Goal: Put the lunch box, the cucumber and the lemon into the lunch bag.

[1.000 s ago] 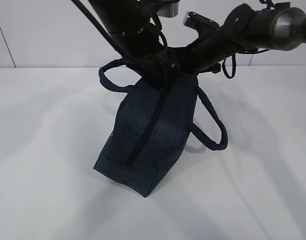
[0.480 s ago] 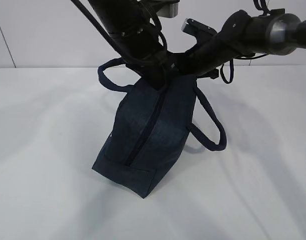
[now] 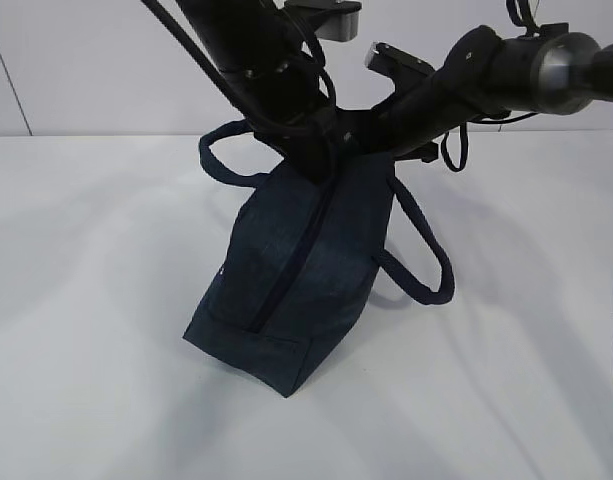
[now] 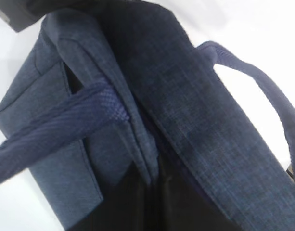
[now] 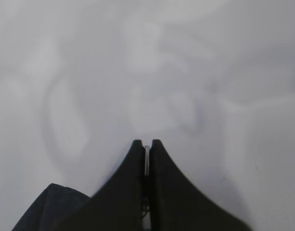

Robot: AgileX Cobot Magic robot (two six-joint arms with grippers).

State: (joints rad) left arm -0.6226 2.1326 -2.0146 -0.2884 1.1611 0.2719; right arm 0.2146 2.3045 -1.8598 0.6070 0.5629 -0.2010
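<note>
Clearly, the lunch bag point(image 3: 301, 275) sits at the centre of the exterior view, tipped on a white table point(image 3: 96, 360) so that its far end is lifted while the near, lower end rests on the surface. A dark zipper line point(image 3: 291, 265) runs along the side facing the camera and looks closed. One loop handle point(image 3: 221, 160) sticks out toward the upper left of the frame; the other point(image 3: 426, 265) hangs at the right.

Both arms come down from the top of the frame and meet at the raised end of the bag. The left gripper point(image 3: 321, 160) is buried against the fabric there, its tip hidden; its jaws are pressed together, though what they pinch cannot be told. The left wrist view is filled with navy cloth, a handle strap point(image 4: 56, 130) crossing the lower left.

The right gripper point(image 5: 146, 154) shows in its own wrist view at lower centre, jaws pressed together, above the blurred white table, with a corner of dark fabric at lower left.
</note>
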